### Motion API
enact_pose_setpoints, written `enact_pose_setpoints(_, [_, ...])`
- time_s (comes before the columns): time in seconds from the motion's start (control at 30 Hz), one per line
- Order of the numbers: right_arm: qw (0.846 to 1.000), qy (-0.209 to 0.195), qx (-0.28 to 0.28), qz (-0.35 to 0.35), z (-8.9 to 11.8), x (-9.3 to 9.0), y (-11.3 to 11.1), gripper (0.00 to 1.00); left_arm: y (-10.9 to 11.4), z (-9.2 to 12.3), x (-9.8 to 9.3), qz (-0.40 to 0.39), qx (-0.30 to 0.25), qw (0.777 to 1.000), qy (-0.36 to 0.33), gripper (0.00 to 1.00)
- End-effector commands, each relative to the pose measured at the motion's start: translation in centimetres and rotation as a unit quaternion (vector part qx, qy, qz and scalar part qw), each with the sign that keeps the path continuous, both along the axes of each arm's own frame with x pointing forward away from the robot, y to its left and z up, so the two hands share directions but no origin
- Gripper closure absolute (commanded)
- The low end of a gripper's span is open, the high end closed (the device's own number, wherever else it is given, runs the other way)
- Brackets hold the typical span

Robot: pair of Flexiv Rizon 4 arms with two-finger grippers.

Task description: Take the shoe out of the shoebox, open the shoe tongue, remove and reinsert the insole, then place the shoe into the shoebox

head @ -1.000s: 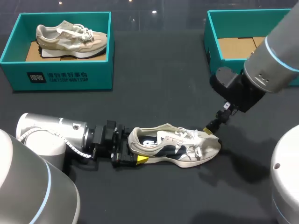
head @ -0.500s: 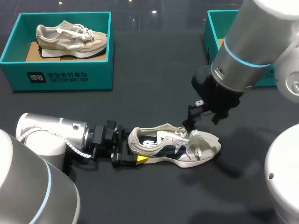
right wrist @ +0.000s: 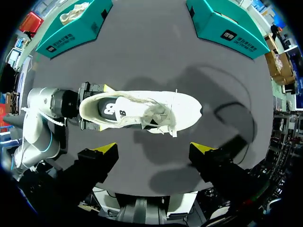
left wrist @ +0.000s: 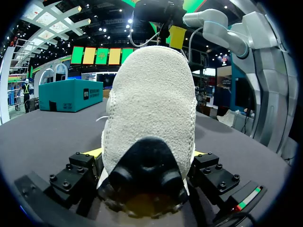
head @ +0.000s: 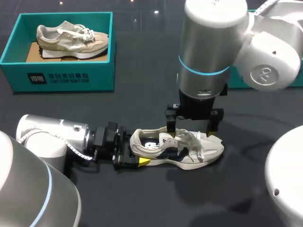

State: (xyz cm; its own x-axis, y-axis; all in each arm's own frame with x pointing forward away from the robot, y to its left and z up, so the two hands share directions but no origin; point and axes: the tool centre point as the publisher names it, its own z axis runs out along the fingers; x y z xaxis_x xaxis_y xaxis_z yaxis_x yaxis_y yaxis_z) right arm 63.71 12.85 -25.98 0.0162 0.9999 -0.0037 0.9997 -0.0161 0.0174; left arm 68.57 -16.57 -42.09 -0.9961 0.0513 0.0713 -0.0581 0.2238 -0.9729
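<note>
Dark table (head: 156,90) bears a white shoe (head: 177,147), heel clamped by the left gripper (head: 135,150) (right gripper (right wrist: 152,147) hovers above, fingers spread).

Shoe (head: 163,151): cream low-top with navy side panels and loose laces. It sits upright on its sole on the surface (head: 142,104), toe to the robot's right, heel clamped in the left gripper (head: 136,151). Shoebox (right wrist: 222,27): teal, far right, well apart from the shoe.
</note>
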Motion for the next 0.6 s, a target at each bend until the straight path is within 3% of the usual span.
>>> enact_pose_setpoints(0.03, [0.982, -0.005, -0.138, -0.129, -0.7, 0.5, 2.5, 0.00, 0.1, -0.1, 0.1, 0.000, 0.000, 1.000, 0.000, 1.00])
enact_pose_setpoints(0.17, [0.974, -0.005, -0.172, -0.150, -1.7, 1.1, 4.2, 0.00, 0.1, -0.1, 0.1, 0.000, 0.000, 1.000, 0.000, 1.00])
enact_pose_setpoints(0.37, [0.979, -0.034, -0.149, -0.135, -2.8, 0.9, 4.0, 0.00, 0.1, -0.1, 0.1, 0.000, 0.000, 1.000, 0.000, 1.00])
enact_pose_setpoints(0.6, [0.981, -0.034, -0.140, -0.132, -3.0, 0.8, 4.0, 0.00, 0.1, -0.1, 0.1, 0.000, 0.000, 1.000, 0.000, 1.00])
